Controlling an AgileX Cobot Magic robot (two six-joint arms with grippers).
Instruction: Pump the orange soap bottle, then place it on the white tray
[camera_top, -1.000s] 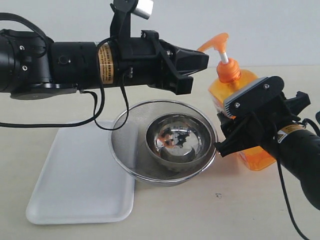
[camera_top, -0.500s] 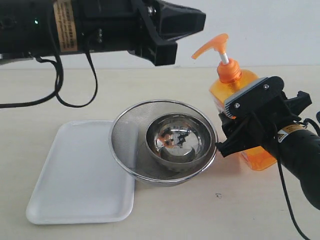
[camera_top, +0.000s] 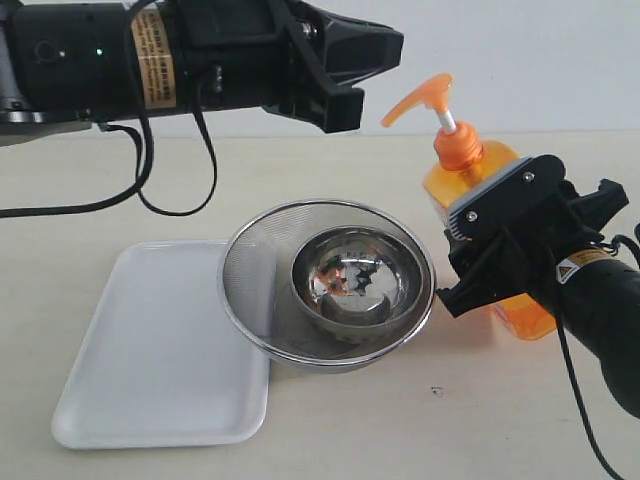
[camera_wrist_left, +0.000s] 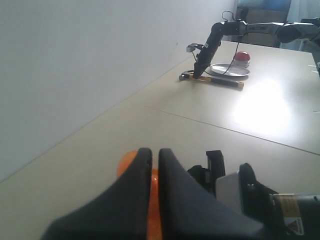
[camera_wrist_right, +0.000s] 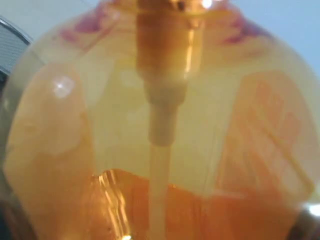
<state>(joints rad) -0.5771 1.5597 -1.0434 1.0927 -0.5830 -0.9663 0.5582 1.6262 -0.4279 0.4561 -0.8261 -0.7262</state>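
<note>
The orange soap bottle (camera_top: 441, 184) leans to the left in my right gripper, right of the bowls, its pump head (camera_top: 424, 94) raised on the white stem. My right gripper (camera_top: 488, 246) is shut on the bottle's body, one finger on each side. In the right wrist view the translucent bottle (camera_wrist_right: 160, 125) fills the frame and no fingers show. My left gripper (camera_top: 396, 46) hangs shut and empty, high up, just left of the pump head. In the left wrist view its fingers (camera_wrist_left: 154, 153) sit almost together with the orange pump head (camera_wrist_left: 125, 163) behind them. The white tray (camera_top: 150, 350) lies flat at the front left.
A round steel mesh bowl (camera_top: 250, 268) holding a smaller shiny steel bowl (camera_top: 350, 285) sits between tray and bottle, overlapping the tray's right edge. A black cable (camera_top: 175, 195) hangs from the left arm. Far off in the left wrist view is another arm (camera_wrist_left: 210, 45) with a plate.
The left arm has risen from just above the bowls to near the top, its tip above the pump head. The right gripper and bottle have shifted slightly to the right.
</note>
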